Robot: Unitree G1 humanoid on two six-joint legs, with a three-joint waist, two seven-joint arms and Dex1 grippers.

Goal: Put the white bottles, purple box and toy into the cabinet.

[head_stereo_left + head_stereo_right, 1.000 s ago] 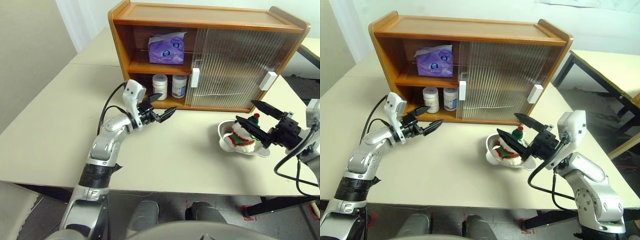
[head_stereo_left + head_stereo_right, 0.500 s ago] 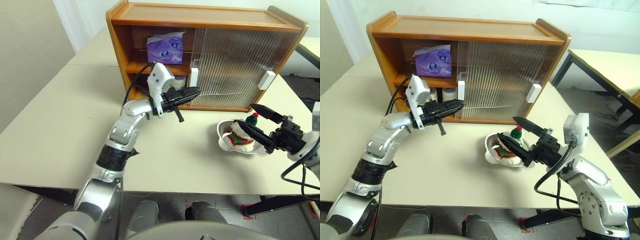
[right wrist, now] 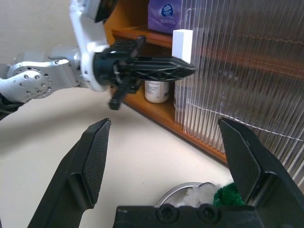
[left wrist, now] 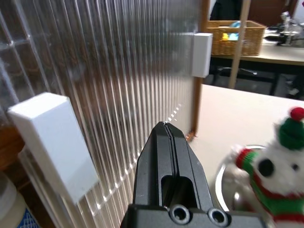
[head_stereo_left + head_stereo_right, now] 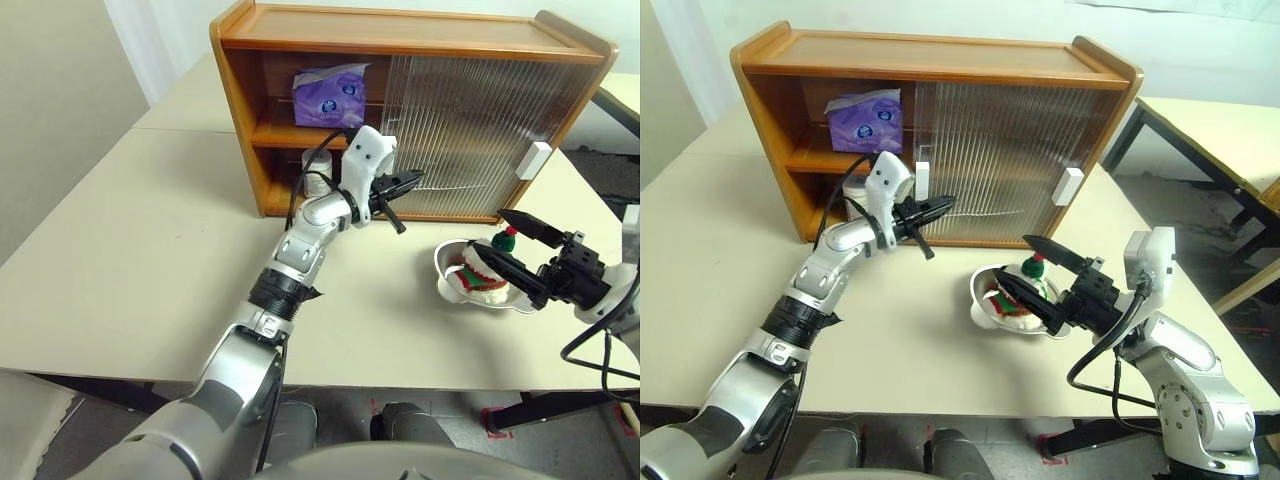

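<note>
The toy (image 5: 483, 272) lies in a metal bowl (image 5: 449, 262) on the table (image 5: 120, 250), at about four o'clock from the cabinet (image 5: 400, 40) in the head view, still outside it. The purple box (image 5: 328, 96) sits on the upper shelf and a white bottle (image 3: 156, 91) stands on the lower one, both behind the open left bay. The likeliest trouble is the bowl: the right gripper (image 5: 520, 255) hovers over the toy with its two black fingers spread wide and empty, and a low or off-centre close could catch the rim and tip or drag the bowl instead of taking the plush. The left gripper (image 5: 405, 182) is pinched fully closed on nothing, its tip near the ribbed sliding door (image 5: 470, 120) beside the white handle (image 4: 54, 142); a careless push there could nudge the door across the open bay.
</note>
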